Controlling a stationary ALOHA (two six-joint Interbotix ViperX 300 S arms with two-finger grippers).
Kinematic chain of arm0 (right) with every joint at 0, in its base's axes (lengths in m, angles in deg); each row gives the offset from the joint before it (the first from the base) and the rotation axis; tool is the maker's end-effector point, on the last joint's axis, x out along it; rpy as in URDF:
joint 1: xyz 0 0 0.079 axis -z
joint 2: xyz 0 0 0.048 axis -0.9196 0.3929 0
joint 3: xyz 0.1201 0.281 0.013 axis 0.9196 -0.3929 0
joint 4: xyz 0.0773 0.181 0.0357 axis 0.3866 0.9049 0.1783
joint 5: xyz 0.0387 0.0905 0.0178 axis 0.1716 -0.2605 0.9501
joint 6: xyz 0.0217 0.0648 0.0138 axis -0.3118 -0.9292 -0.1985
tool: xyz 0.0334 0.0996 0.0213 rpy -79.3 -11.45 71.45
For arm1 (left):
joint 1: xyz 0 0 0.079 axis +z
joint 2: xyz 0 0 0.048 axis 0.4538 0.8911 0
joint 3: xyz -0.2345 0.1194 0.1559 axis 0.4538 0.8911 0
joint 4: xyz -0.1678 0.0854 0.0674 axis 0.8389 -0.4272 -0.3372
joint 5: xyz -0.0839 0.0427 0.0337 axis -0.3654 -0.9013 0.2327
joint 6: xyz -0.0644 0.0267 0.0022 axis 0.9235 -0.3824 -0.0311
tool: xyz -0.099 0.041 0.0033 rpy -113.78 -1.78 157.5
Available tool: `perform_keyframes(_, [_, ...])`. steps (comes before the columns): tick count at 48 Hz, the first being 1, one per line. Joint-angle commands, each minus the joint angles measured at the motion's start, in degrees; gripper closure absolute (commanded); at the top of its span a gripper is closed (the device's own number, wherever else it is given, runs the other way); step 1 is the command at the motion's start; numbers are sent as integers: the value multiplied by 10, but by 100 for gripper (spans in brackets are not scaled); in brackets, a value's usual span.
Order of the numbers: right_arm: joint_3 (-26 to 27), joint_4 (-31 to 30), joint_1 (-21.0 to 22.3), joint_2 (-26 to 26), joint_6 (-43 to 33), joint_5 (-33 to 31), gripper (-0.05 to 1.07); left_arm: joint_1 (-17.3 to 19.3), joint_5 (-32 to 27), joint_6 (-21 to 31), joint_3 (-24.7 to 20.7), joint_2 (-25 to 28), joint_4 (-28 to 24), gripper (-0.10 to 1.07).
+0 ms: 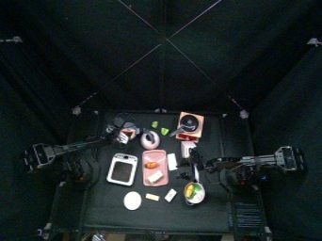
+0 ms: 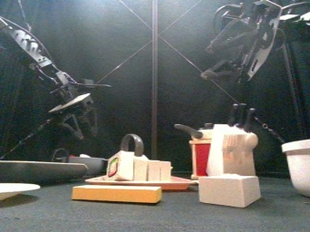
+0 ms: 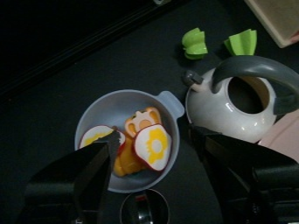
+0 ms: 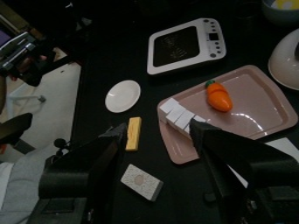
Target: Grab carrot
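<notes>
Small orange toy carrot (image 4: 219, 95) on pink rectangular tray (image 4: 260, 112), well clear of right gripper (image 4: 158, 166); jaws spread wide, holding nothing.

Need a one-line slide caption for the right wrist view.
Open right gripper above pink tray holding orange carrot.

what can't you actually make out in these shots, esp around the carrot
- Front view: the carrot on the pink tray is hidden behind the white blocks.
- Top view: the carrot is only an orange speck, shape unreadable.
- Left wrist view: no carrot; the bowl is partly covered by the left gripper.
- Right wrist view: part of the tray's near edge sits behind the right gripper.
</notes>
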Motion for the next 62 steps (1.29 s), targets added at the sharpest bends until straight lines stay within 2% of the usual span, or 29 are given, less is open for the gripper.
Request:
perform_keyframes(1, [9, 2, 3, -4, 1, 2, 11, -14, 4, -2, -11, -9, 0, 1])
perform_keyframes(8, [9, 2, 3, -4, 1, 3, 12, -64, 15, -1, -9, -21, 0, 1])
perform_keyframes(17, [7, 13, 2, -4, 0, 3, 11, -159, 47, 3, -8, -24, 3, 1])
perform_keyframes(30, [5, 9, -3, -4, 2, 2, 12, -236, 78, 3, -4, 5, 2, 1])
perform_keyframes(36, [4, 9, -3, -2, 1, 2, 12, -255, 91, 0, -12, 40, 1, 1])
perform_keyframes(41, [5, 9, -4, -1, 2, 3, 12, -258, 91, -9, -31, 66, -3, 1])
perform_keyframes(52, [-2, -2, -6, -1, 2, 2, 12, -273, 92, -61, -72, 145, -69, 1])
perform_keyframes(62, [-3, -3, -6, -2, 1, 3, 11, -274, 92, -76, -113, 204, -68, 1])
